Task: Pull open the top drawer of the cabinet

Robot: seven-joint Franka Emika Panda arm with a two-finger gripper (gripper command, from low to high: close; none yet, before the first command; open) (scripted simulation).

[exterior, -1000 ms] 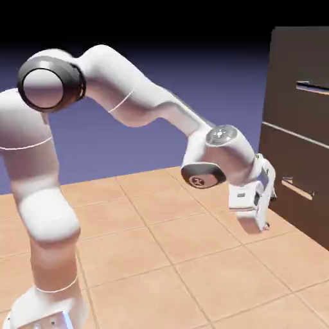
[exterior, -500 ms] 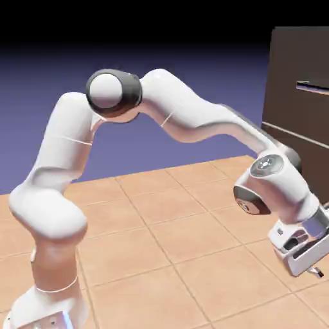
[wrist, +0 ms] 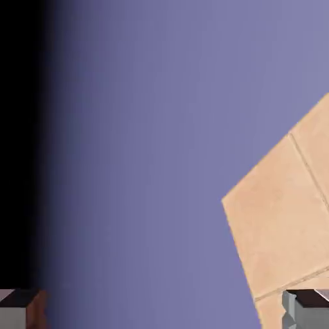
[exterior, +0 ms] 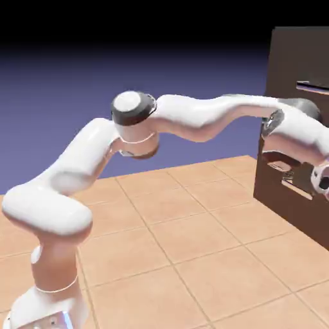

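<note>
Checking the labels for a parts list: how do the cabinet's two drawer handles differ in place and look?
The top handle is higher and unobstructed; the lower handle sits lower, close to the arm. Both are slim horizontal bars.

Glossy white plastic-looking arm [exterior: 193, 119].

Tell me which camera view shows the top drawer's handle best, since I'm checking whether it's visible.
The exterior view: the pale bar handle shows on the upper front, cut off at the picture's right edge. The hand view shows none of it, only backdrop, floor and the open jaws.
</note>
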